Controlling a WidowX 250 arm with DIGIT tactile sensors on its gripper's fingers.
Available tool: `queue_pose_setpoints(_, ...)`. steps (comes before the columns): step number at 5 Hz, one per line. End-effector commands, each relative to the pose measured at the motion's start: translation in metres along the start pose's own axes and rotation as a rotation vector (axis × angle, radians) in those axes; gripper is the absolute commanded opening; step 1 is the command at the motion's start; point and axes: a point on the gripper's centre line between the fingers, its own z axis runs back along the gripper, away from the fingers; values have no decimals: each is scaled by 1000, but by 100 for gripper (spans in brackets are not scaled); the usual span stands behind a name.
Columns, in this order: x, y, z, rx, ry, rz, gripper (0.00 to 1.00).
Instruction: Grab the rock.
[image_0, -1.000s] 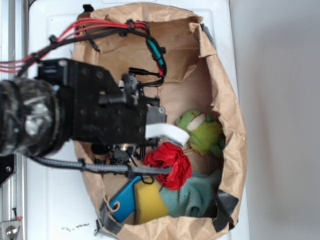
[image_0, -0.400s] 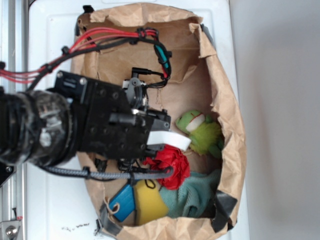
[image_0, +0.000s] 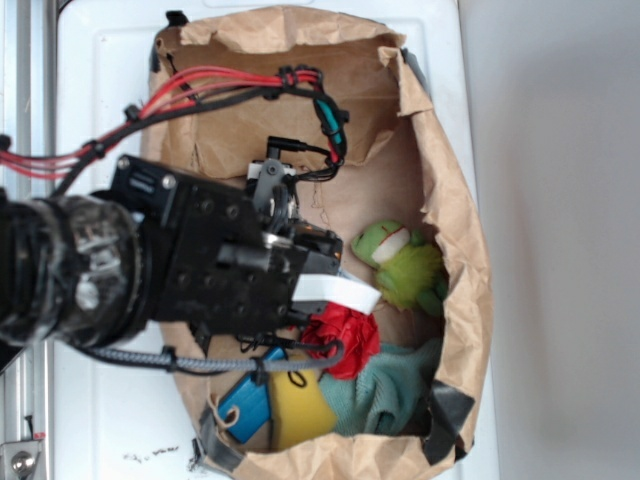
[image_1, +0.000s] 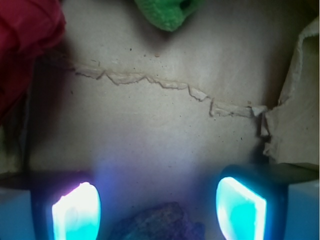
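In the wrist view the rock (image_1: 159, 222), a rough dark grey-brown lump, lies on the brown paper at the bottom edge, between my two glowing fingertips (image_1: 77, 212) and touching neither. My gripper (image_1: 159, 210) is open, with narrow gaps on both sides of the rock. From the exterior view the black arm and gripper (image_0: 335, 292) hang low inside the paper bag (image_0: 455, 230), and the rock is hidden under them.
A red fabric flower (image_0: 345, 335) lies right beside the gripper, with a green frog plush (image_0: 400, 262) beyond it. A teal cloth (image_0: 390, 390), a yellow sponge (image_0: 297, 405) and a blue item (image_0: 247, 400) fill the bag's near end. The bag's walls rise all round.
The arm has shifted toward the bag's near end and sunk lower, so it now covers more of the red flower.
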Motion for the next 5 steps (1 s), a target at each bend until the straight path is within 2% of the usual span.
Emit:
queue_pose_setpoints(1, -10, -11, -4, -9, 52, -55, 100)
queue_pose_setpoints(3, -10, -7, -12, -1, 95, -61, 100)
queue_pose_setpoints(4, -8, -5, -12, -5, 96, -44, 0)
queue_pose_setpoints(5, -8, -4, -5, -19, 82, -44, 0)
